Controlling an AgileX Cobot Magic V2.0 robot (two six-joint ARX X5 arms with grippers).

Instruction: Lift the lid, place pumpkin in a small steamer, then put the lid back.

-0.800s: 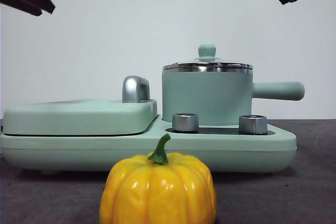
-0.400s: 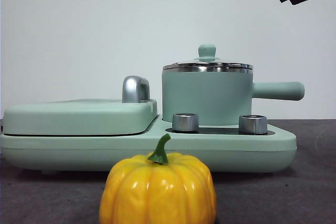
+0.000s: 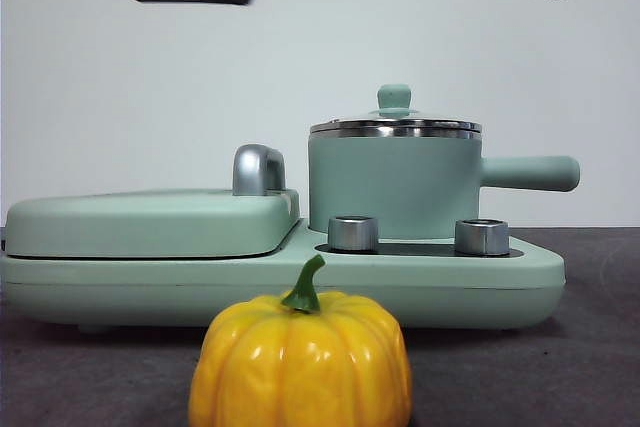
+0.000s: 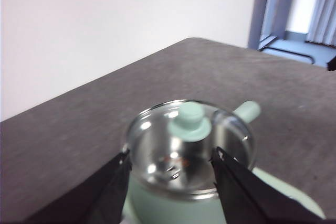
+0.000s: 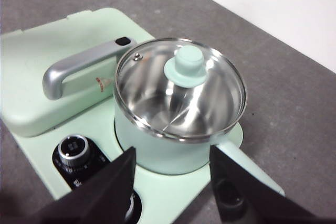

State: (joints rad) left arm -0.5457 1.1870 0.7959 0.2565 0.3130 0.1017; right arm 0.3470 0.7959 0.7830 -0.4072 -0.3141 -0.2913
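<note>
Left gripper moving toward lid

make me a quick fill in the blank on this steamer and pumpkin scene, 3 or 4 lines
1. The lid sits ____ on the small steamer.
2. The pumpkin rests on the ____, in front of the appliance base.
3. The pumpkin's stem is ____ in colour.
4. The left gripper and the right gripper both have their jaws ____.

Missing words: closed; table; green; open
</note>
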